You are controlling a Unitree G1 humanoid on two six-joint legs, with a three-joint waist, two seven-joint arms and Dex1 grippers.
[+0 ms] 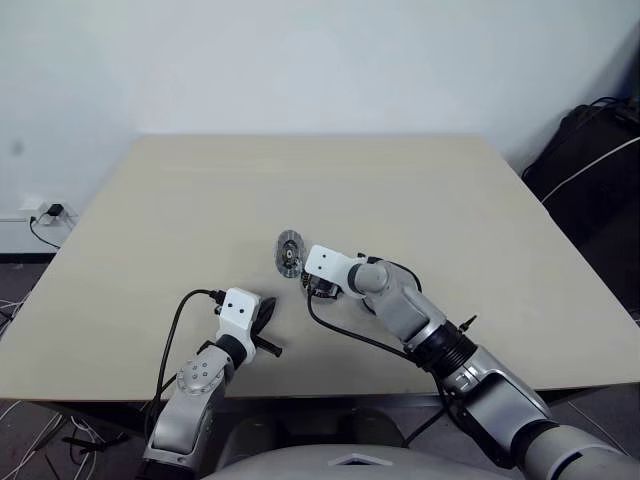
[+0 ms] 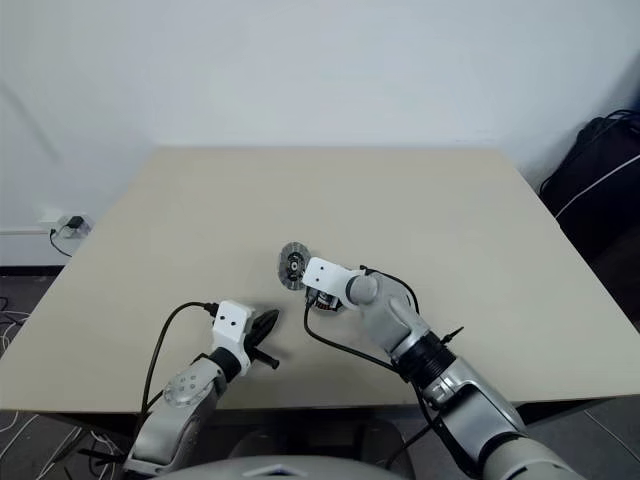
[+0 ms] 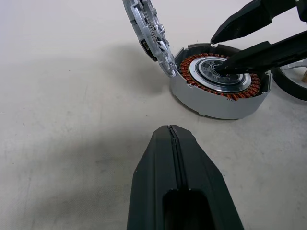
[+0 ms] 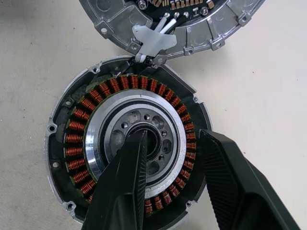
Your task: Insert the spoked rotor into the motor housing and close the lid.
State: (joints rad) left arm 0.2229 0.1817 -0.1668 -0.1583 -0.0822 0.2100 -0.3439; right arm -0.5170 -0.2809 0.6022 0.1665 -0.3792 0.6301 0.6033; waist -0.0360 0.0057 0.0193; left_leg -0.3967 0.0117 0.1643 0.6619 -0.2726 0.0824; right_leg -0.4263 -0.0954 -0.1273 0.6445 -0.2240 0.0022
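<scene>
Resting flat: ribbed copper-wound motor housing [image 4: 129, 143] | right claw [image 4: 168, 143] parted | left claw [image 3: 173, 143] closed

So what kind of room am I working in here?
Probably an office or lab test room: a plain beige table against a bare white wall, a wall socket with cables at floor level, and a black bag on the floor beside it.
</scene>
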